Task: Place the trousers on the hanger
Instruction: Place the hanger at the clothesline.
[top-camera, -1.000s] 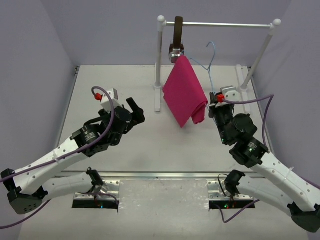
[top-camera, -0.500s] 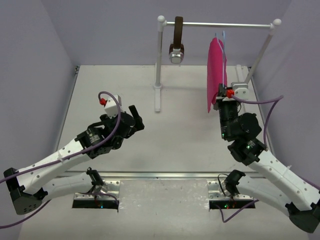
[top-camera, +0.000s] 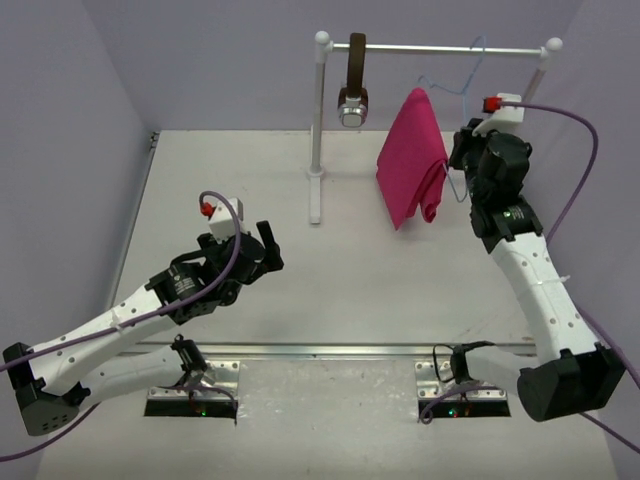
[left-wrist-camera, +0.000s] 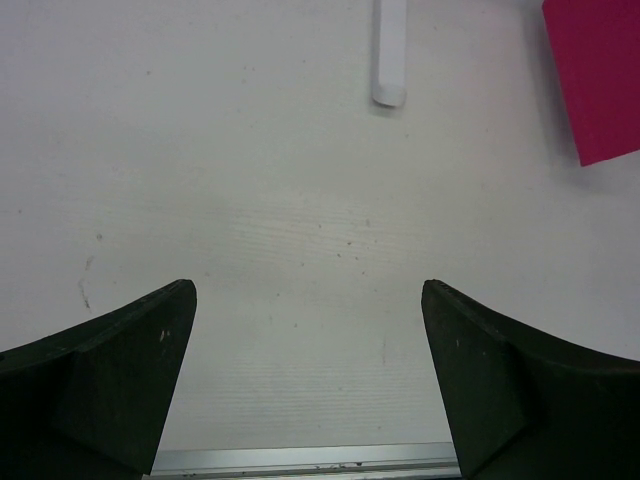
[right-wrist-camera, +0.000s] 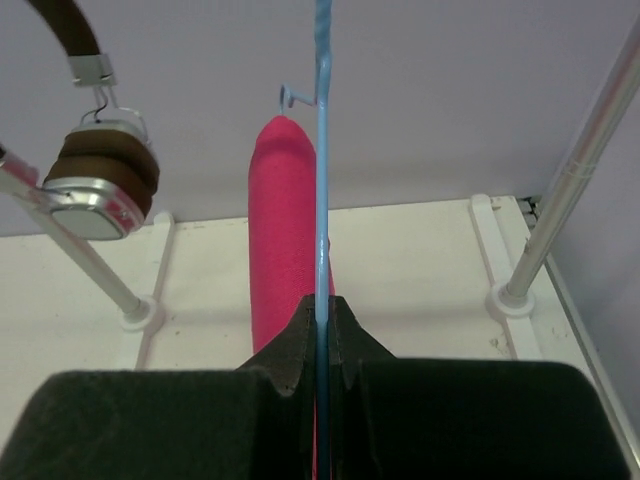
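Observation:
The magenta trousers (top-camera: 412, 160) hang folded over the pale blue hanger (top-camera: 470, 68), whose hook sits up by the rack's top rail (top-camera: 440, 48). My right gripper (top-camera: 457, 162) is shut on the hanger's thin wire, just right of the cloth. In the right wrist view the hanger (right-wrist-camera: 321, 150) runs straight up from between the closed fingertips of the gripper (right-wrist-camera: 322, 305), with the trousers (right-wrist-camera: 283, 230) draped just left of it. My left gripper (top-camera: 268, 243) hovers well above the table at centre-left, open and empty (left-wrist-camera: 308, 300). A corner of the trousers (left-wrist-camera: 598, 70) shows at its upper right.
A pair of brown and silver headphones hangs from the left part of the rail. The rack's left post (top-camera: 317, 110) and its foot (left-wrist-camera: 389, 50) stand mid-table. The right post (right-wrist-camera: 575, 180) slants beside my right gripper.
My right arm has moved the hanger with the trousers across at about the same height, the cloth swinging. The left arm has drawn back a little toward the near side.

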